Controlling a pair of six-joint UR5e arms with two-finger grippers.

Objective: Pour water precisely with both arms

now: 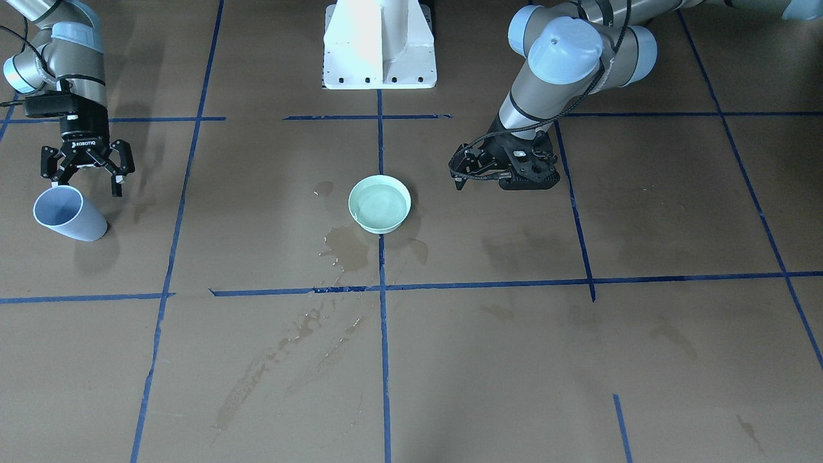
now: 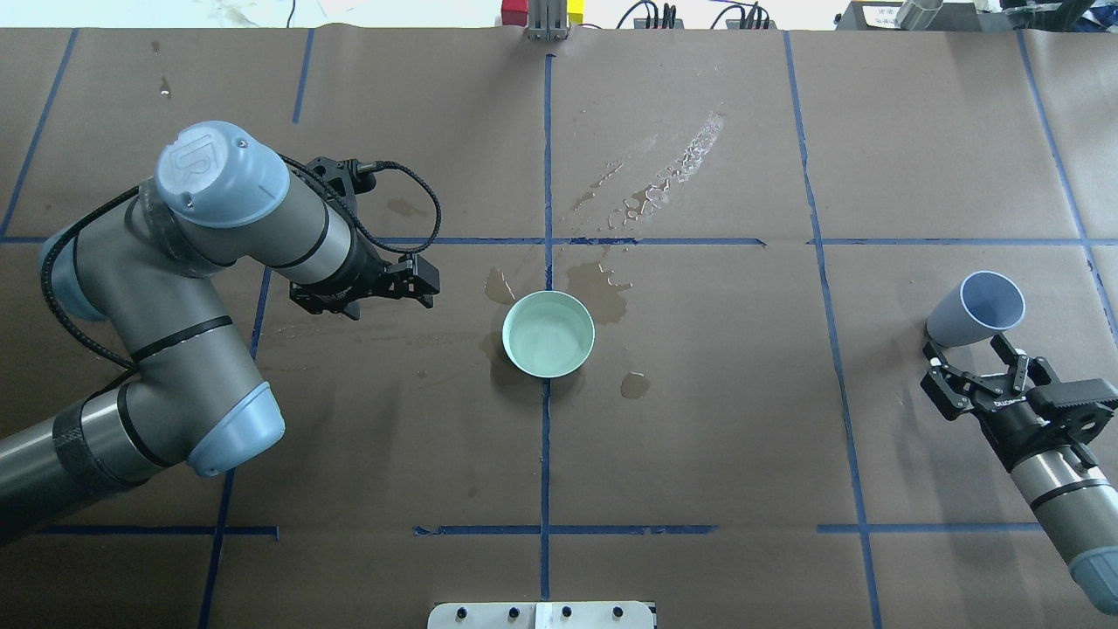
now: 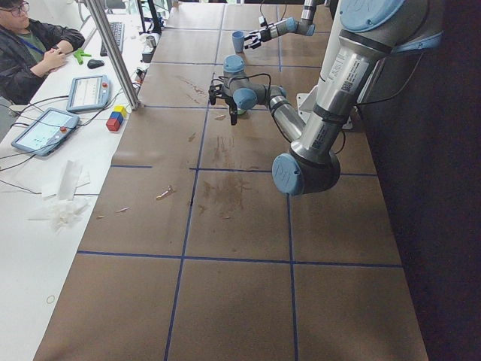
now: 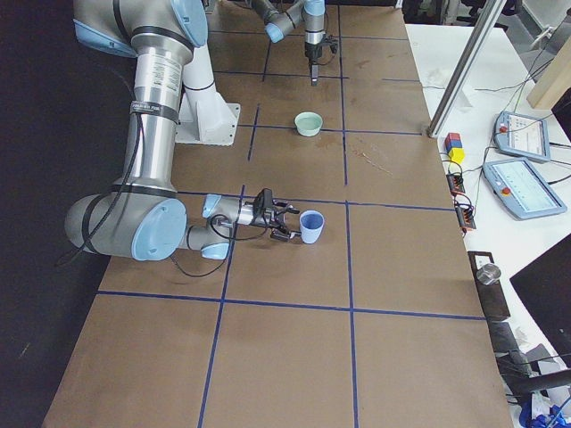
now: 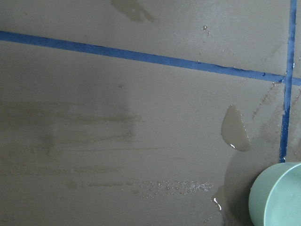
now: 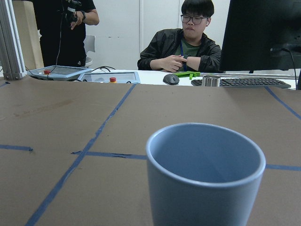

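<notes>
Mint bowl [image 2: 548, 335]: table centre, upright, holds the water [image 2: 547, 341]
Blue cup [image 2: 976, 308]: far right, upright, just beyond right gripper
Right gripper [image 2: 976, 365]: fingers spread, gripping nothing
Left gripper [image 2: 425, 281]: left of bowl, fingers spread, empty
Stains [image 2: 651, 179]: wet smears around bowl

Your bench [image 2: 716, 419] is covered in brown paper, marked into squares with blue tape lines [image 2: 546, 454]. A pale green bowl [image 2: 548, 334] stands near the middle, right on one tape line, with clear water [image 2: 547, 339] in it. Dark wet stains [image 2: 603, 284] lie around the bowl, and a glossy smear [image 2: 672, 170] runs toward the far edge. Far to the right a pale blue cup [image 2: 976, 309] stands on the paper, well apart from the bowl.
</notes>
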